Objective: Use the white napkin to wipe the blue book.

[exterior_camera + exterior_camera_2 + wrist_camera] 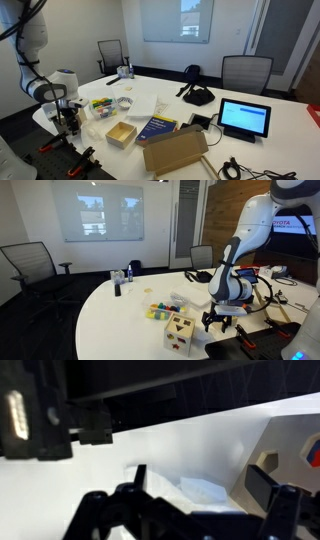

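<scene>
Smooth white table [285, 120], thin squarish white napkin [140, 104], rectangular blue book [157, 127]

The gripper [200, 488] was seen dark and blurred along the bottom edge, its jaws spread wide above the white table [170, 445]. A wooden box [285, 445] with a cut-out hole was shown at right, and black gear [55, 415] at upper left.

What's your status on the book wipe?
Gripper open, empty, low at table edge. Napkin crumpled on table next to wooden box, not picked up. Wooden box sits between gripper and book.
</scene>
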Robot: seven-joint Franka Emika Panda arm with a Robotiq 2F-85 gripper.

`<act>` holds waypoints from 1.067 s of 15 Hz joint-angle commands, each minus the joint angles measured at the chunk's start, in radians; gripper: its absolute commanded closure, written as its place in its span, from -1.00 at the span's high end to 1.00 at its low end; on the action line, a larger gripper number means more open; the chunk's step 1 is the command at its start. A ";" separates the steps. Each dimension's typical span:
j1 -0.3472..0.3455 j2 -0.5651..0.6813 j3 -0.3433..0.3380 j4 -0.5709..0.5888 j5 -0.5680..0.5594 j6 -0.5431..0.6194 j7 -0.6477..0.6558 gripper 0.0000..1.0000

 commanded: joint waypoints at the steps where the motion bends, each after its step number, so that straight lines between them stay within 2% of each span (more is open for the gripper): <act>1: 0.000 0.071 -0.014 0.029 -0.074 0.096 0.062 1.00; 6: 0.024 0.183 -0.050 0.121 -0.166 0.120 0.105 1.00; 9: 0.110 0.226 -0.133 0.172 -0.191 0.129 0.126 1.00; 10: 0.145 0.237 -0.168 0.186 -0.193 0.131 0.132 0.94; 11: 0.170 0.251 -0.193 0.201 -0.192 0.134 0.136 0.79; 12: 0.195 0.264 -0.216 0.214 -0.192 0.134 0.137 0.45; 14: 0.231 0.284 -0.241 0.236 -0.190 0.136 0.143 0.21; 16: 0.245 0.300 -0.243 0.252 -0.187 0.140 0.153 -0.13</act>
